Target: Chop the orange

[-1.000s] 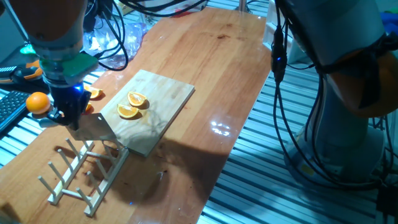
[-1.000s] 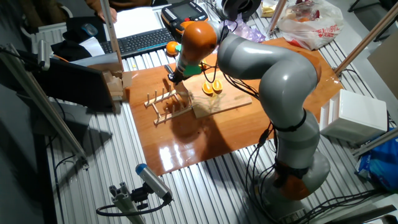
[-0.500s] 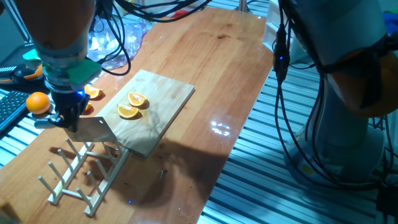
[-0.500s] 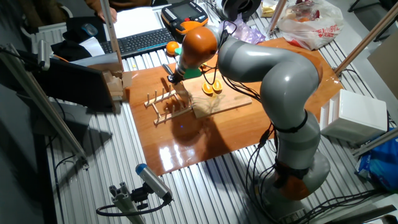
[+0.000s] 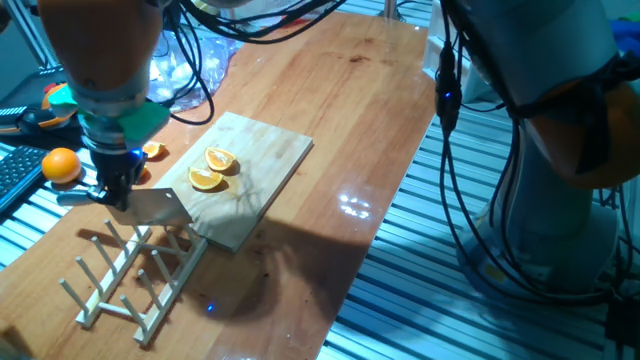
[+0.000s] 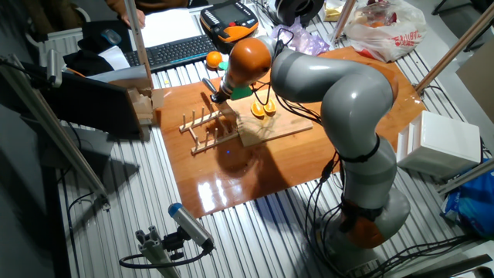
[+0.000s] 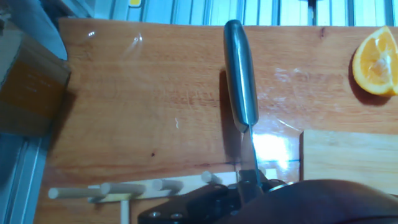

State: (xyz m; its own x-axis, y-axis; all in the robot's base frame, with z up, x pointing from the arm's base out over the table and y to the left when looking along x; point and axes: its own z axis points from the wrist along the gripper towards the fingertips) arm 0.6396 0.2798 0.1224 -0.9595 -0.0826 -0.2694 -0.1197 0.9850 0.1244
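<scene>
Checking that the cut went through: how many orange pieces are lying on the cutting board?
2. Both wedges sit side by side near the middle of the cutting board: one orange wedge farther back, the other orange wedge just in front of it. None looks hidden.

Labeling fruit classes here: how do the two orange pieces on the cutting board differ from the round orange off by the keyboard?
The orange pieces are cut wedges showing pale flesh; the whole orange is round and uncut, all peel. The pieces lie on the cutting board, side by side; the whole orange sits off the wooden table, by the keyboard, behind the gripper. Both share the bright orange peel.
</scene>
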